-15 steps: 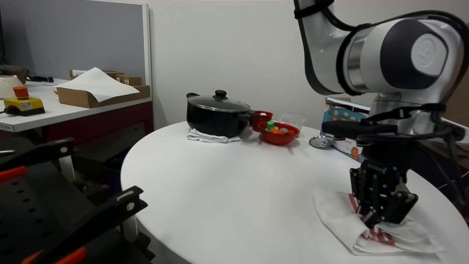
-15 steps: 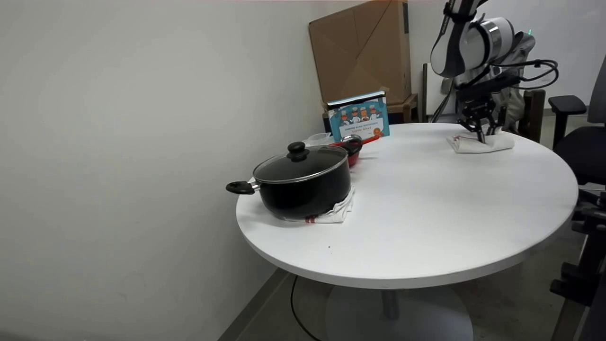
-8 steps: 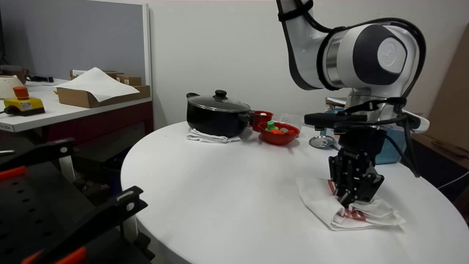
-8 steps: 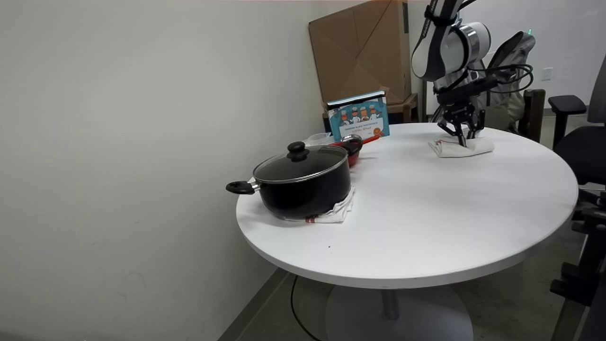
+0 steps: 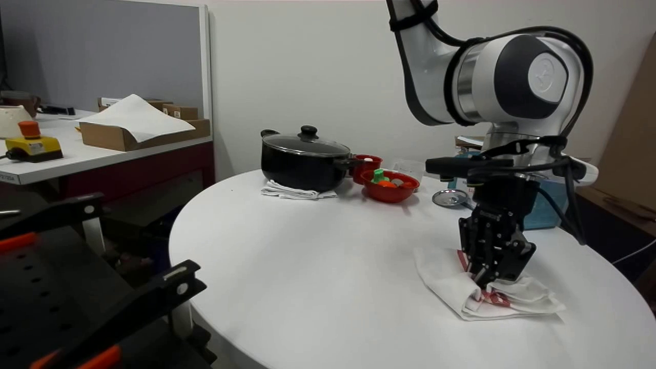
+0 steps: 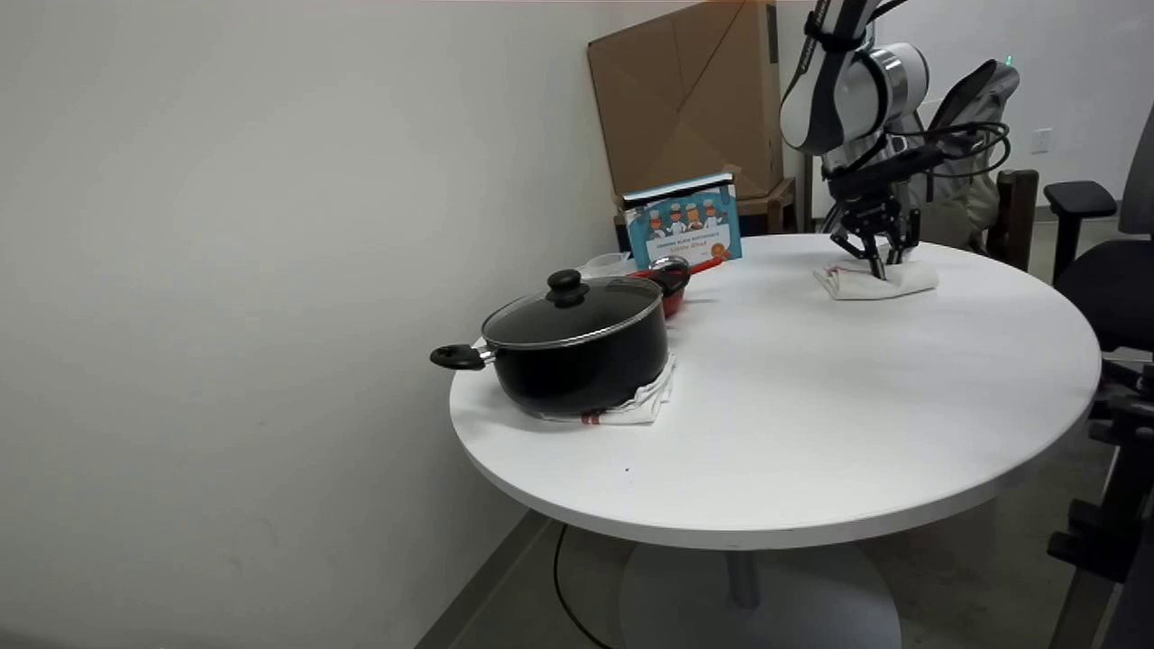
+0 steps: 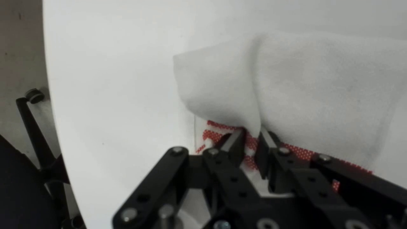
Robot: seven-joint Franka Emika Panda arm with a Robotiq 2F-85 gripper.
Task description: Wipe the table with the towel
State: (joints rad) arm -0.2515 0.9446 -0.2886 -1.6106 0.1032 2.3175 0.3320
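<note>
The round white table (image 5: 307,266) fills the middle of both exterior views (image 6: 811,406). The towel (image 5: 441,277), white with red stripes, lies crumpled and partly folded on the tabletop. It also shows in the other exterior picture (image 6: 856,287) and in the wrist view (image 7: 318,86). My gripper (image 5: 482,282) points down onto the towel's middle. In the wrist view the gripper (image 7: 252,136) has its fingertips close together with a bunched fold of striped cloth between them. The cloth under the fingers is partly hidden.
A black lidded pot (image 5: 305,161) stands on another folded white cloth (image 6: 631,413) near the wall. Beside it are a red bowl (image 5: 384,192) with toy food, a red cup (image 5: 367,166), a small lid (image 5: 449,198) and a blue picture box (image 6: 685,225).
From a second to half a second ago, my gripper and the towel slid together across the table, leftward in both exterior views. Since then they have barely moved.
</note>
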